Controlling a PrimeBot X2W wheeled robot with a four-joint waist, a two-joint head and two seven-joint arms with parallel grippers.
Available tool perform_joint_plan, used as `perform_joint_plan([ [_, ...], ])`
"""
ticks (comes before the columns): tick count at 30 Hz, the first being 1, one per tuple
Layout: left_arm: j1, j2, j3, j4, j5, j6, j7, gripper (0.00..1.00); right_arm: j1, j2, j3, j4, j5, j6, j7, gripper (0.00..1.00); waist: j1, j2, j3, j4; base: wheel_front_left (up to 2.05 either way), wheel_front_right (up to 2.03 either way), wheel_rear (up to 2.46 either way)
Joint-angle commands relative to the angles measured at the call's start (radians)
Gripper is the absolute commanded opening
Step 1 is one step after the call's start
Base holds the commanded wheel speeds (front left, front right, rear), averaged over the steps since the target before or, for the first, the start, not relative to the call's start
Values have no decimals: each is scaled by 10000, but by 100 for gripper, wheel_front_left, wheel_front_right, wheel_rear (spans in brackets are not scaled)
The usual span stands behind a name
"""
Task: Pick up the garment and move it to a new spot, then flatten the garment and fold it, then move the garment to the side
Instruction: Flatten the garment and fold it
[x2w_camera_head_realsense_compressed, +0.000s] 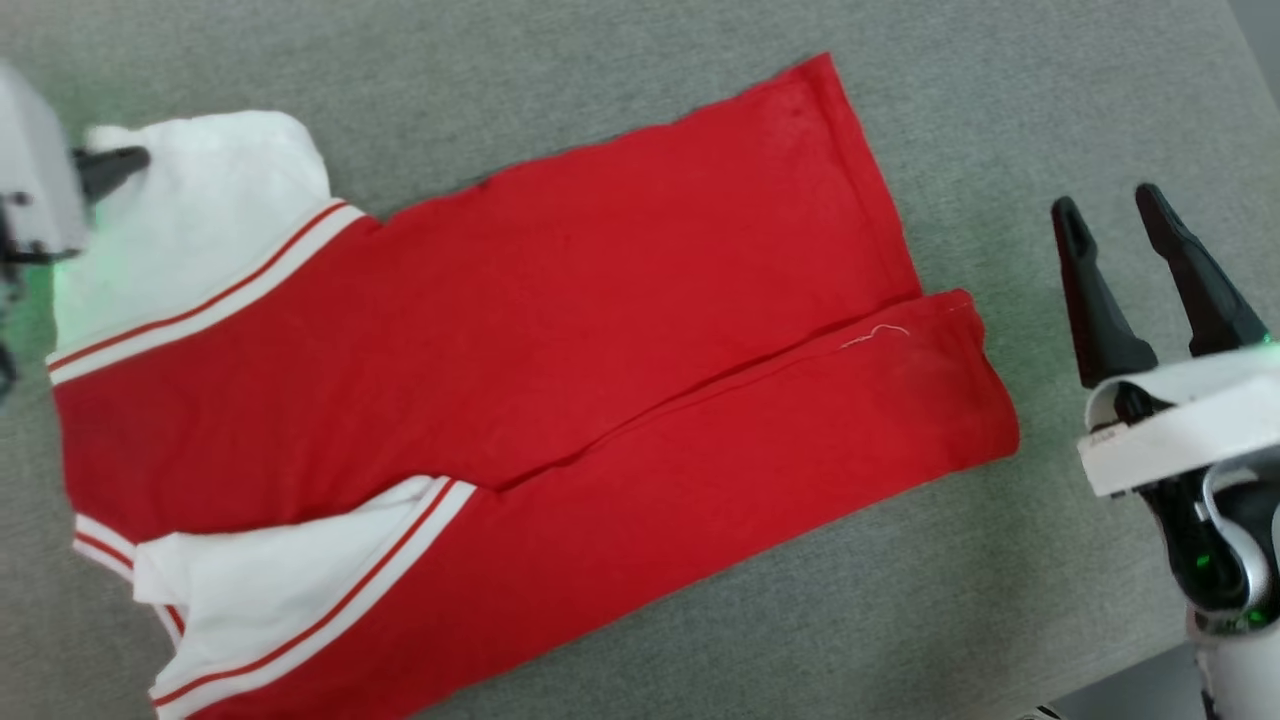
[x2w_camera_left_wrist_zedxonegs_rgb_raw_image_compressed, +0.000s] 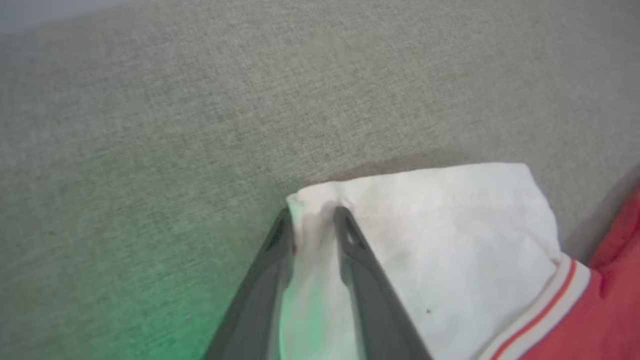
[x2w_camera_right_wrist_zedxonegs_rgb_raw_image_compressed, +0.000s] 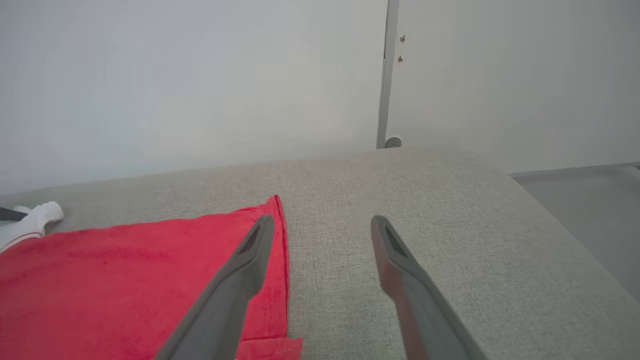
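The garment (x2w_camera_head_realsense_compressed: 600, 330) lies slantwise on the grey table, red, with only the lower long side folded in. Its white sleeves with red-and-white trim are at the left. My left gripper (x2w_camera_head_realsense_compressed: 135, 160) is at the far left, at the upper sleeve's outer corner. In the left wrist view the gripper (x2w_camera_left_wrist_zedxonegs_rgb_raw_image_compressed: 314, 212) has the white sleeve edge (x2w_camera_left_wrist_zedxonegs_rgb_raw_image_compressed: 450, 225) bunched between its two narrowed fingers. My right gripper (x2w_camera_head_realsense_compressed: 1108, 203) hovers open to the right of the red hem, holding nothing. In the right wrist view, that gripper (x2w_camera_right_wrist_zedxonegs_rgb_raw_image_compressed: 322, 221) stands over bare table, just beside the garment's corner (x2w_camera_right_wrist_zedxonegs_rgb_raw_image_compressed: 125, 280).
The grey cloth-covered table (x2w_camera_head_realsense_compressed: 1000, 100) ends at the lower right (x2w_camera_head_realsense_compressed: 1150, 660) and at the top right corner. In the right wrist view a pale wall (x2w_camera_right_wrist_zedxonegs_rgb_raw_image_compressed: 200, 75) rises behind the table's far edge, and floor lies to the right.
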Motion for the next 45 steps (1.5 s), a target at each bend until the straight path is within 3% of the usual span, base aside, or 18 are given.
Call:
perform_joint_plan([
  [1,453,-349,-313,-136,-53,-89,109,0,-285,-136,139,9,49,-8,169,100,0,-1,-27,129,0,0,0],
  [8,213,-269,-530,-570,38,-67,-274,0,-2292,-1666,2486,908,299,-9,2313,100,0,-1,79,541,0,0,0],
  [14,-182,-514,-638,-802,83,-59,-850,0,-4786,-2243,3735,2856,1373,-9,4321,100,0,-1,348,1045,0,0,0],
  [18,-345,-780,-812,-942,49,-59,-1151,0,-6093,-2355,4238,4120,2051,-9,5545,100,0,-1,529,1445,0,0,0],
  [24,-584,-978,-1086,-1160,-88,-60,-1506,0,-7423,-2198,4432,5903,2431,-9,5946,100,0,-1,815,1891,0,0,0],
  [30,-743,-1118,-1251,-1311,-514,-46,-1731,0,-7960,-2148,5081,6887,2863,-8,6659,100,0,-1,921,2117,0,0,0],
  [31,-754,-1119,-1289,-1310,-553,-46,-1764,0,-7951,-2150,5160,6968,2941,-8,6654,97,0,-1,913,2134,0,0,0],
  [32,-770,-1128,-1334,-1300,-603,-45,-1799,0,-7966,-2167,5206,7053,2998,-8,6627,40,0,-1,897,2150,0,0,0],
  [34,-789,-1159,-1416,-1312,-618,-46,-1956,0,-7970,-2198,5345,7181,3098,-8,6567,0,0,-1,810,2186,0,0,0],
  [41,-568,-1358,-1533,-1599,-906,-48,-3031,0,-7716,-2553,5531,7229,3379,-9,5511,0,0,-1,-152,2518,0,0,0],
  [45,-209,-1189,-1663,-2167,-1142,-48,-3698,0,-7178,-2959,5924,6749,3747,-9,5205,0,0,-1,-1009,2774,0,0,0],
])
